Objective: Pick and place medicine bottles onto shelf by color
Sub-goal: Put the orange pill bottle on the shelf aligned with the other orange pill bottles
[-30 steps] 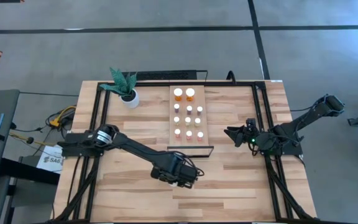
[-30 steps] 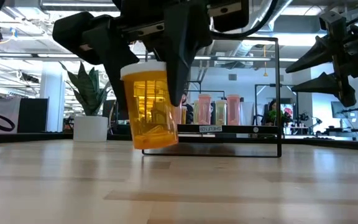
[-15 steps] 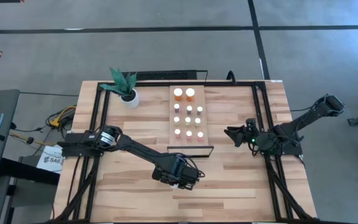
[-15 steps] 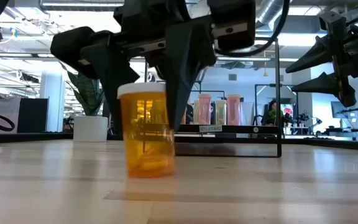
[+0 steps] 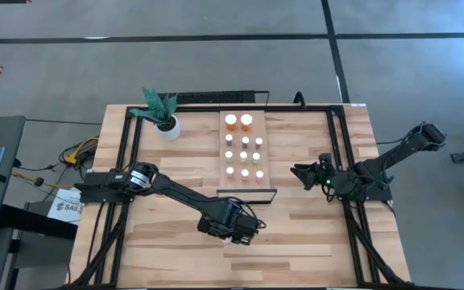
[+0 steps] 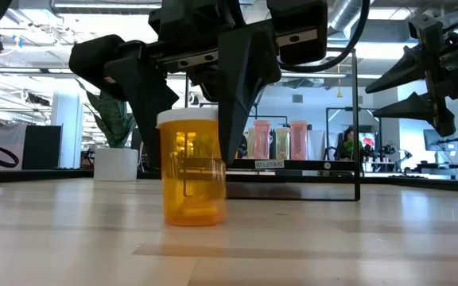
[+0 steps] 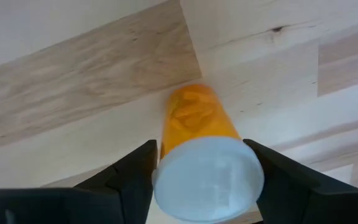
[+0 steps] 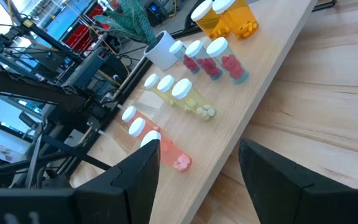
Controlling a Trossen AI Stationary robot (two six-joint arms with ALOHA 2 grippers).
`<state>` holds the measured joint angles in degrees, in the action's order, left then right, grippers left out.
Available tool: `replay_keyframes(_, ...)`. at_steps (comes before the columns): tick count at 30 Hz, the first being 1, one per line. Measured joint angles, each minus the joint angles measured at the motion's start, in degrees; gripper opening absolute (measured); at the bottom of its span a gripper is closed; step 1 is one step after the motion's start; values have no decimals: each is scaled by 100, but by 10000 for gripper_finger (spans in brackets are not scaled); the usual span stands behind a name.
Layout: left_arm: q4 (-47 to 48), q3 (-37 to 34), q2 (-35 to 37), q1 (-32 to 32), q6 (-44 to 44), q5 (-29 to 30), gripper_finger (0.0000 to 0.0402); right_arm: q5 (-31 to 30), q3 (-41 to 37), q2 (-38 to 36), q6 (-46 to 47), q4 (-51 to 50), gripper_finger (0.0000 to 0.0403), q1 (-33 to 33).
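So the orange bottle [image 6: 194, 168] was hanging tilted just above the desk [image 6: 332, 246] a second ago and now it's standing upright on the wood, with the left end effector [image 6: 197, 119] straddling its cap.

High view: left arm reaches across the near middle of the desk, its end effector [image 5: 234, 228] sitting a bit nearer than the shelf [image 5: 244, 151]. The shelf runs near-to-far in the middle of the desk, and the medicine bottles [image 5: 243, 155] stand on it in rows, two bigger orange ones at the far end. A white pot with a green plant [image 5: 163, 113] is at the far left of the shelf. The right end effector [image 5: 304, 175] waits off to the right of the shelf, pointing at it.

Low view: bottle has its base flat on the desk, white cap on top. The dark fingers [image 6: 241, 87] come down on either side of the cap; can't really tell if they're pressing it or have let go. Behind it you can see the shelf's black frame. The right end effector [image 6: 404, 83] hangs in the air at the right with its fingers spread apart, nothing between them.

Left wrist view: looking down on the white cap, a finger [image 7: 135, 177] on each side, very close to it.

Right wrist view: fingers [image 8: 135, 180] apart, shelf beyond with rows of orange, red, pale yellow and pinkish bottles lined up.
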<state>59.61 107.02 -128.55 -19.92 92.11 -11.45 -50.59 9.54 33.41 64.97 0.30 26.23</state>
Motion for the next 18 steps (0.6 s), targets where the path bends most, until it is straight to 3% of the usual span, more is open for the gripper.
replay_keyframes(9,15,0,65,-5,-609,273,270,0,0,0,0,0,240,1)
replay_keyframes(18,451,0,789,-533,-724,2084,290,0,0,0,0,2,240,-1)
